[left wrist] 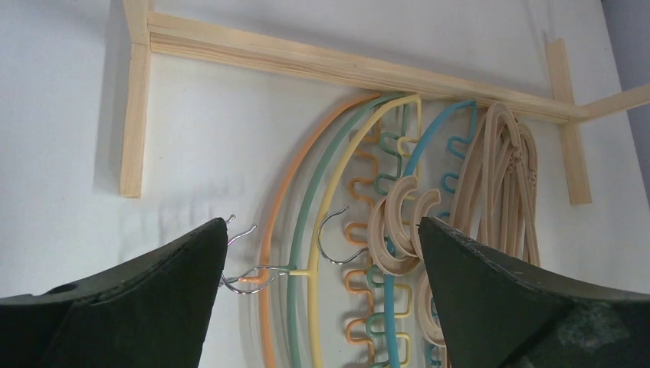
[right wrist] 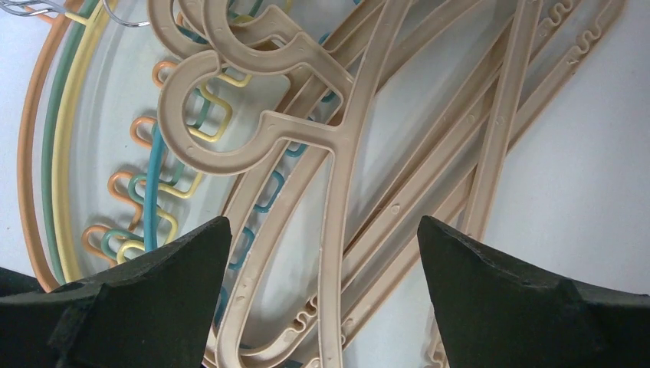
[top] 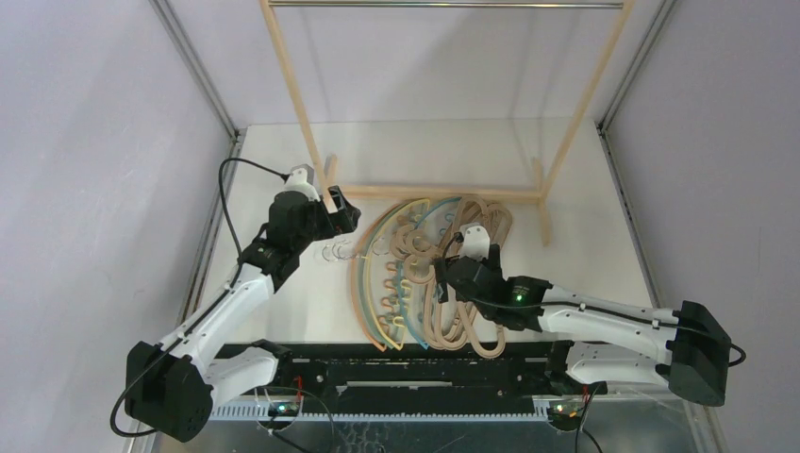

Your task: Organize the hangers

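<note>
Right wrist view: right gripper (right wrist: 322, 224), jaws wide and empty, hung over the hangers (right wrist: 337, 142) heaped mid-way across the table (top: 302, 316), near the rack (top: 434, 192) foot. Closing on one hook (right wrist: 222, 165) alone would avoid dragging neighbours; left gripper (left wrist: 322, 224) equally open, empty.

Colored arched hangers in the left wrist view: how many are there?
4, lying side by side left of the beige pile: orange hanger outermost, then green, yellow, and teal, which runs partly under that pile. More could be hidden beneath it.
</note>
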